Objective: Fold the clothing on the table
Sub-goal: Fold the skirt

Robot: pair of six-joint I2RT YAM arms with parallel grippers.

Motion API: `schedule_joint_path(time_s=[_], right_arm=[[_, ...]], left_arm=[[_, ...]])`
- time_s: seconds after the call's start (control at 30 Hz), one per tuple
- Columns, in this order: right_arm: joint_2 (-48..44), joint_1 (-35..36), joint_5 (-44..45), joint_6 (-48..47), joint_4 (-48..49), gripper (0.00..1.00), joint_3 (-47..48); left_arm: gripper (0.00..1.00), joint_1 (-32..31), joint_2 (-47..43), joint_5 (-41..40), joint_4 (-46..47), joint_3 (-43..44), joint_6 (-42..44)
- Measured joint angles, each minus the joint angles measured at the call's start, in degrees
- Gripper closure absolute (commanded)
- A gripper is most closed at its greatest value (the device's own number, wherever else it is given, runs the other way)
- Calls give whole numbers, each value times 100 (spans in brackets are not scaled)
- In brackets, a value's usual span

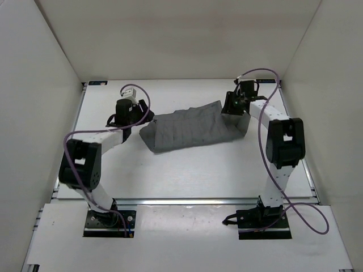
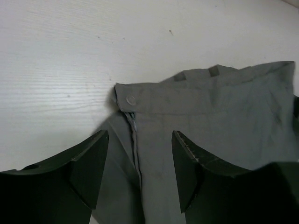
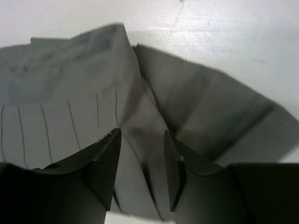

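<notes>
From above, the dark grey, thin, finely creased fabric garment (image 1: 190,131) lies rumpled in a band across the far middle of the large flat white table (image 1: 198,173), with the black two-finger left gripper (image 1: 136,116) at its left end and the black right gripper (image 1: 231,105) at its raised right end. The left wrist view shows that gripper's jaws well apart and clamping nothing (the cloth simply lies beneath the gap), with the waistband's small round grey button (image 2: 131,100) just beyond the fingertips. The right wrist view shows its jaws likewise parted, a soft ridge of fabric running between them unpinched, with pleat lines to the left.
</notes>
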Motion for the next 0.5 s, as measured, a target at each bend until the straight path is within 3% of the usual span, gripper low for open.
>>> schedule_joint_path(time_s=[0.23, 0.5], right_arm=[[-1086, -400, -168, -295, 127, 57, -1060], [-929, -575, -450, -404, 92, 56, -1497]], left_arm=[[34, -219, -1298, 37, 33, -1051, 2], [38, -433, -964, 50, 70, -1408, -68]])
